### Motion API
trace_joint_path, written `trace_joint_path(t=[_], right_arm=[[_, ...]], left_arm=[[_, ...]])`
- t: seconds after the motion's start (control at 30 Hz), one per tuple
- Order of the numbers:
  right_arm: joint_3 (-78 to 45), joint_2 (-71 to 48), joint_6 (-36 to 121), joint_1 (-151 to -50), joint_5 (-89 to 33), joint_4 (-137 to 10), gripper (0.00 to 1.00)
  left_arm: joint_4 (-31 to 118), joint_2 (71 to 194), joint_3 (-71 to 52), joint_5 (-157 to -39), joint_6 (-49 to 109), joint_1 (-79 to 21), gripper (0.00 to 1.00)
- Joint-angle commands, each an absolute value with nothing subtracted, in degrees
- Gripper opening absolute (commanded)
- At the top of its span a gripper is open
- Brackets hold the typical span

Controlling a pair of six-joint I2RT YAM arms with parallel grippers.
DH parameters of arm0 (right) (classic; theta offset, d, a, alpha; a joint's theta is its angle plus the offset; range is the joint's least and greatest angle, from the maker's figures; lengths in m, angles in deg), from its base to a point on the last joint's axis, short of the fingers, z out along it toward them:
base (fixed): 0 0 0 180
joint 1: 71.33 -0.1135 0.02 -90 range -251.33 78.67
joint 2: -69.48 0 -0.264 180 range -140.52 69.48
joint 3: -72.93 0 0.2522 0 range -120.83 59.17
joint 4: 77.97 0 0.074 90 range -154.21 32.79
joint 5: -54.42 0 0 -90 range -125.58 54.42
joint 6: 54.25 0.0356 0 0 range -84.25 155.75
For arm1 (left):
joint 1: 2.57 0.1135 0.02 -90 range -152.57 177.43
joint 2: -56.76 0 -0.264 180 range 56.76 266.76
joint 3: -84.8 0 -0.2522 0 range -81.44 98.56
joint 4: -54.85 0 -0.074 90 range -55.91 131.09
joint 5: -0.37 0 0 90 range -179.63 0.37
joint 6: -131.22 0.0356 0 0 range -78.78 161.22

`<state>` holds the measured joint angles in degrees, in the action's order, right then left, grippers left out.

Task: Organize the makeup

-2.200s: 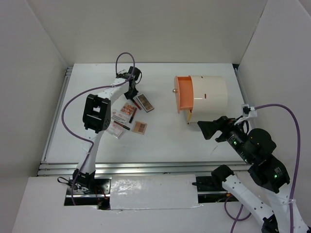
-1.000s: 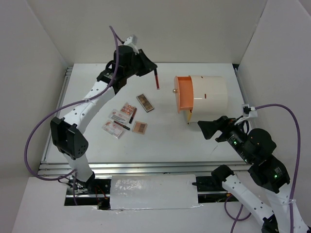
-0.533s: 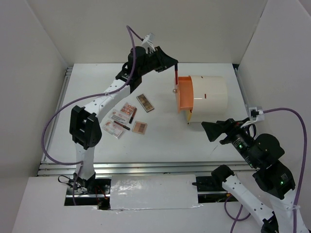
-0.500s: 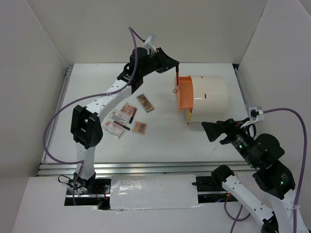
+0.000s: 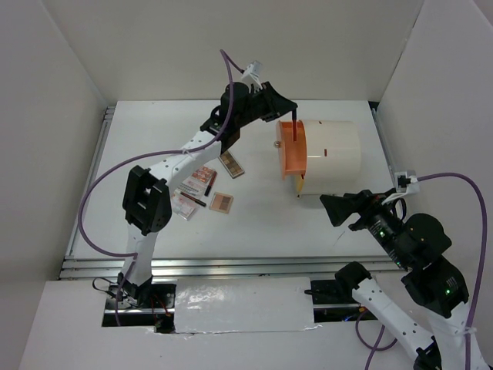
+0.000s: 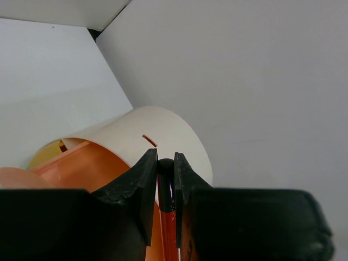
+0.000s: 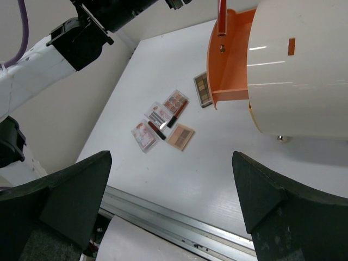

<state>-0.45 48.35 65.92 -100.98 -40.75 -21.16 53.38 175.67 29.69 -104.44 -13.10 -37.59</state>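
Overhead, the left gripper (image 5: 291, 117) hangs above the orange drawer (image 5: 287, 150), which stands pulled out of the cream round container (image 5: 331, 150) on the far right part of the table (image 5: 146, 127). Its jaws pinch the top of a slim pencil stick (image 5: 295, 131). The stick hangs upright with its lower end at the drawer's open top; I cannot tell whether it touches the drawer. Well to the left, the other makeup lies in a loose cluster: a dark palette (image 5: 229, 163) nearest the container, a tan palette (image 5: 222, 202), a pink palette (image 5: 203, 176), white-pink packets (image 5: 183, 205) and two more dark sticks (image 5: 209, 185). The right gripper (image 5: 333, 208) hovers on the near side of the container, apart from it.

From the left wrist, two black fingers (image 6: 145, 182) are shut tight on the stick's dark cap, and its red shaft runs down between them. The drawer and the cream container's wall sit just behind.

From the right wrist, that gripper's dark pads (image 7: 70, 201) sit at the lower corners, wide apart with nothing between them, so its jaws are open. Beyond them the stick hangs over the drawer, and the cluster lies on the table to the left.
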Motion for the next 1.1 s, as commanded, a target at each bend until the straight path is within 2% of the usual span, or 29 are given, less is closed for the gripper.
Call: trace_joint_path(t=[0.0, 0.03, 0.1, 0.23, 0.27, 0.3, 0.33, 0.5, 0.57, 0.6, 0.67, 0.7, 0.77, 0.83, 0.87, 0.97, 1.07], right_arm=[[-1.0, 49.3, 65.4, -101.3, -41.0, -21.1, 1.0], [-1.0, 49.3, 65.5, -101.3, -41.0, -21.1, 1.0], [-0.9, 49.4, 65.5, -101.3, -40.9, -21.0, 1.0], [-0.8, 49.4, 65.6, -101.2, -40.8, -21.1, 1.0], [-0.8, 49.4, 65.6, -101.3, -40.8, -21.1, 1.0], [-0.8, 49.4, 65.6, -101.3, -40.7, -21.1, 1.0], [-0.8, 49.4, 65.6, -101.3, -40.7, -21.1, 1.0], [-0.9, 49.2, 65.6, -101.2, -40.5, -21.3, 1.0], [-0.9, 49.0, 65.6, -101.4, -40.5, -21.2, 1.0], [-0.9, 49.0, 65.6, -101.2, -40.5, -21.2, 1.0], [-0.4, 49.2, 65.7, -101.2, -40.1, -21.5, 1.0], [-0.2, 49.3, 65.7, -101.2, -40.1, -21.9, 1.0], [0.8, 49.5, 65.9, -101.3, -39.8, -22.5, 1.0], [1.9, 49.3, 66.1, -101.4, -39.6, -23.9, 1.0], [2.3, 49.0, 66.2, -101.3, -39.4, -24.5, 1.0], [3.3, 47.4, 66.6, -101.2, -37.9, -26.7, 1.0], [3.9, 45.9, 67.1, -101.3, -35.9, -28.3, 1.0]], left_arm=[[57.4, 174.4, 28.9, -102.3, -12.8, -37.6, 0.11], [57.3, 174.4, 28.5, -101.6, -12.7, -37.5, 0.18], [57.2, 174.4, 27.7, -101.4, -12.7, -37.6, 0.25], [56.6, 175.6, 28.4, -103.0, -13.8, -37.6, 0.52], [56.4, 175.8, 28.8, -103.7, -13.7, -37.6, 0.61], [56.3, 175.8, 29.1, -104.1, -13.6, -37.7, 0.64], [56.1, 175.5, 29.1, -104.2, -13.6, -37.9, 0.72], [53.7, 171.8, 28.5, -102.6, -12.1, -38.1, 0.82], [48.0, 167.1, 28.2, -99.4, -9.2, -37.9, 0.87], [44.7, 163.3, 28.3, -94.0, -6.6, -37.7, 0.9], [30.9, 159.8, 28.9, -86.2, -4.1, -37.6, 0.99], [26.4, 156.5, 28.7, -76.6, -3.0, -37.5, 1.0], [13.9, 153.5, 26.9, -66.8, -4.2, -37.2, 0.99], [9.0, 149.1, 19.7, -58.5, -8.3, -36.0, 0.99], [7.4, 147.6, 13.0, -57.3, -9.7, -34.8, 0.99], [7.4, 143.9, 3.6, -55.8, -14.8, -32.5, 0.99], [12.0, 144.6, -4.7, -62.8, -12.8, -28.0, 0.91]])
